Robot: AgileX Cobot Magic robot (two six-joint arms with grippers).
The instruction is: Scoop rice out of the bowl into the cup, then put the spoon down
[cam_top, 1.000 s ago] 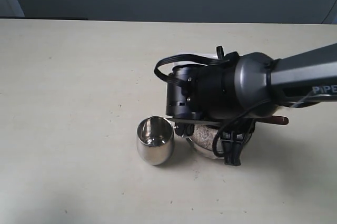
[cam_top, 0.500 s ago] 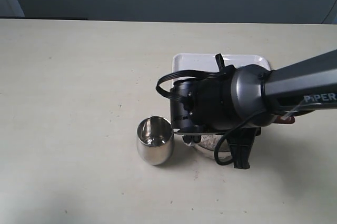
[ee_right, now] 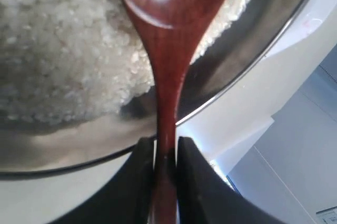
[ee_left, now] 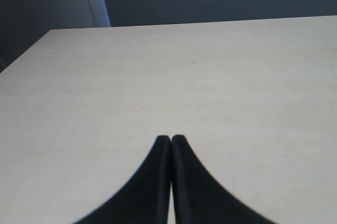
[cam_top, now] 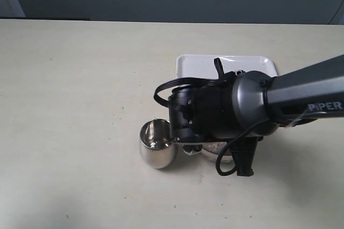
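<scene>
In the exterior view, the right arm reaches in from the right and covers most of the bowl (cam_top: 210, 152). Only a small part of its near rim shows under the wrist. The cup (cam_top: 158, 144) stands upright on the desk (cam_top: 80, 105), just beside the bowl on its left side, so the right arm is clearly the nearer one to it. A white tray (cam_top: 226, 62) lies behind the bowl. The right pincer itself is hidden under the wrist here.

In the left wrist view, the left pincer (ee_left: 170, 140) has its two tips pressed together with nothing between them. It is above bare desk, and no task thing is in sight.

In the right wrist view, the right pincer (ee_right: 166, 153) is clamped on the thin handle of the spoon (ee_right: 166, 77). The spoon's long axis runs straight out from the jaws, and its oval end points away over the rice (ee_right: 63, 66) inside the bowl. The oval end looks glossy and empty. I think the next move must dip it into the grains and then carry it sideways to the cup.
</scene>
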